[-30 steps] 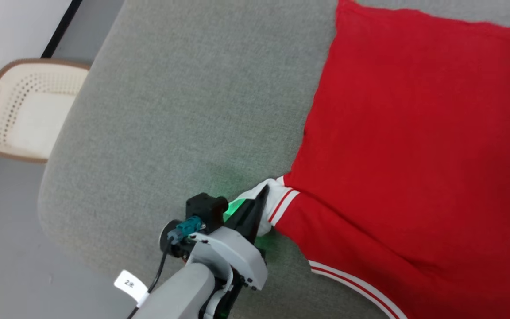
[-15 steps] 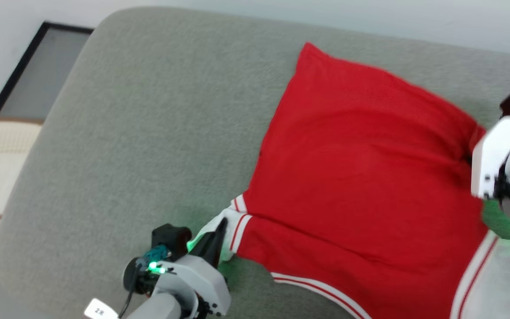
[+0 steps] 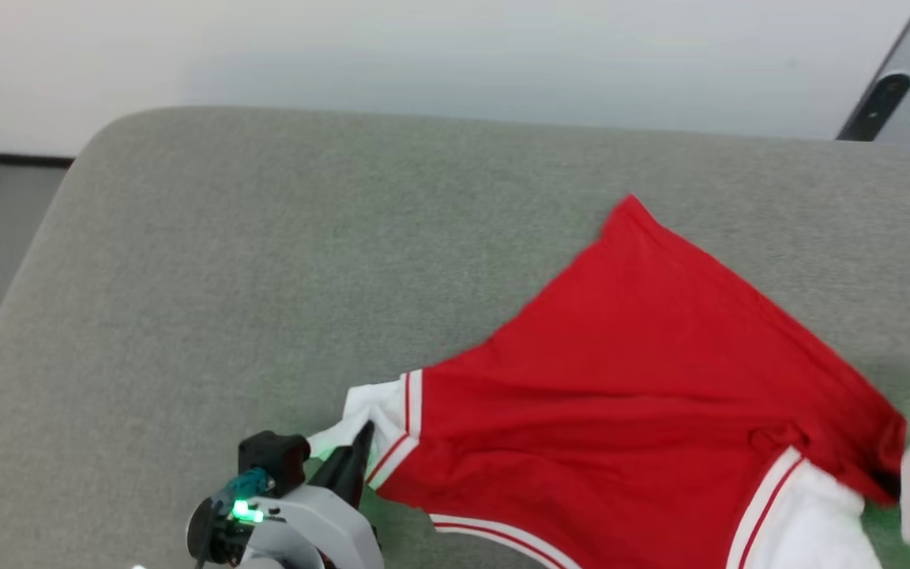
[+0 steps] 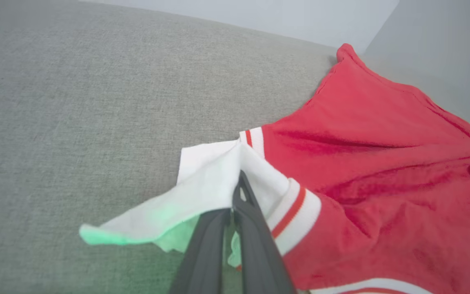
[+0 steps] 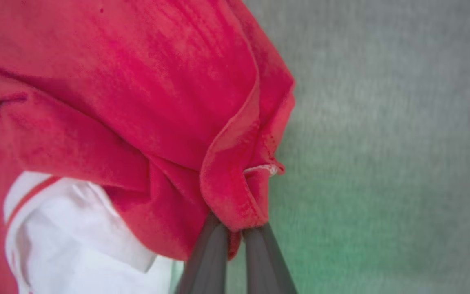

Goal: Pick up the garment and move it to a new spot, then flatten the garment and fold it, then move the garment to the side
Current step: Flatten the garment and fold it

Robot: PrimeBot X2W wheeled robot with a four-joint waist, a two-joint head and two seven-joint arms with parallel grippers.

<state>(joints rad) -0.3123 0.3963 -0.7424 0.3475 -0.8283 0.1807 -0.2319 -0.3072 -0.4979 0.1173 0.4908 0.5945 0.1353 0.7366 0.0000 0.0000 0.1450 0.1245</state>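
cushion: I am looking at a wide grey fabric cushion (image 3: 226,261) with a rounded far corner. It carries all I am working on, and a pale wall (image 3: 423,55) stands behind it.
garment: the red garment (image 3: 644,379) lies on the right half of the cushion in my head view. It is strung between my two arms, with one corner pointing toward the wall. The cloth is rippled, not flat.
right sleeve: a white panel (image 3: 802,521) with a red-and-white striped edge lies at the lower right of the head view, just beside my right arm's white housing.
left sleeve: the other white panel (image 4: 214,175) drapes around my left fingers. Its loose edge is tinted green by the wrist light.
left gripper: the left gripper (image 4: 241,192) is closed. Its two dark fingers pinch the white sleeve cloth close to the striped cuff.
right gripper: the right gripper (image 5: 235,230) is closed too. It clamps a bunched red fold of the garment, which hangs over the fingertips.
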